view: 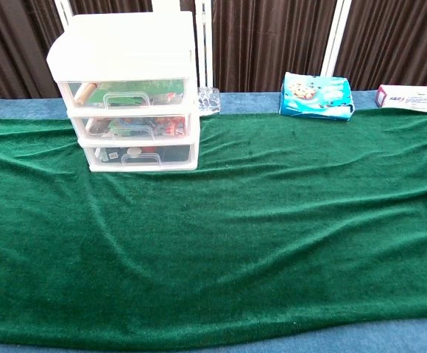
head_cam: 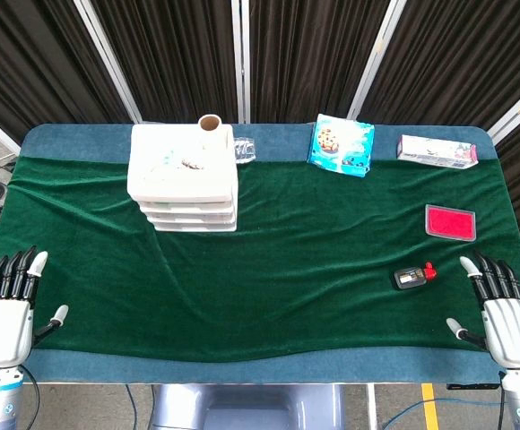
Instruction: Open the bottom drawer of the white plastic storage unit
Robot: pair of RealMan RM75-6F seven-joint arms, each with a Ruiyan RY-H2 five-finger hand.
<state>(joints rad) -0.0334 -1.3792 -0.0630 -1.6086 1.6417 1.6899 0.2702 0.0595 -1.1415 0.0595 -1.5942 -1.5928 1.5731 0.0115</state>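
Observation:
The white plastic storage unit point(head_cam: 185, 176) point(view: 129, 90) stands on the green cloth at the back left, with three clear drawers stacked in its front. Its bottom drawer point(view: 140, 156) is pushed in, handle facing me, small items visible inside. My left hand point(head_cam: 11, 305) hovers over the table's near left corner, fingers spread and holding nothing, far from the unit. At the near right corner my right hand point(head_cam: 502, 309) hovers the same way, fingers apart and empty. The chest view shows neither hand.
A cardboard tube point(head_cam: 210, 123) stands on the unit's top. A blue snack bag point(head_cam: 341, 145) point(view: 316, 96), a white box point(head_cam: 437, 151) point(view: 415, 97), a red case point(head_cam: 450, 222) and a small black-and-red device point(head_cam: 413, 277) lie to the right. A clear packet point(view: 208, 100) sits beside the unit.

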